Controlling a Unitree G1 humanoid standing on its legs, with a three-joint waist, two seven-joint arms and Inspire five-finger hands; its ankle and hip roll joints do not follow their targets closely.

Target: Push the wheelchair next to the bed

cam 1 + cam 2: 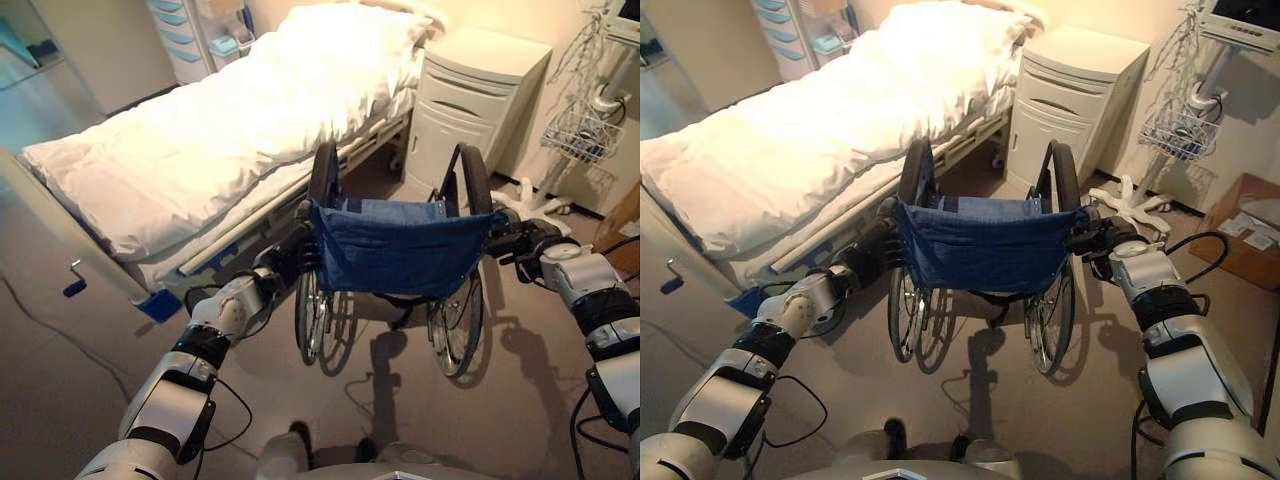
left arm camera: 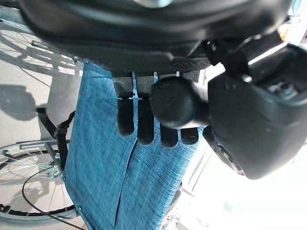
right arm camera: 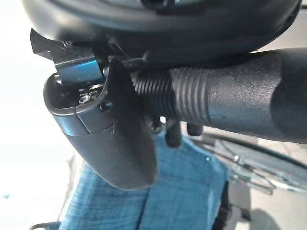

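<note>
Gripping both push handles, the left hand [image 1: 291, 258] and right hand [image 1: 524, 243] curl shut behind the wheelchair [image 1: 396, 250], whose front nears the bed [image 1: 190, 140] at 11 o'clock; uneven pushing risks clipping the bedside cabinet [image 1: 470, 100] at 1 o'clock

Both arms extended forward; left robot hand [image 1: 296, 252] and right robot hand [image 1: 516, 240] curled tight.

Silver-grey shells are covering the left arm [image 1: 165, 400] and right arm [image 1: 588, 278], black bands are ringing each forearm behind the wrist, and the left hand [image 1: 293, 252] and right hand [image 1: 516, 241] are showing dark matte casings.
</note>
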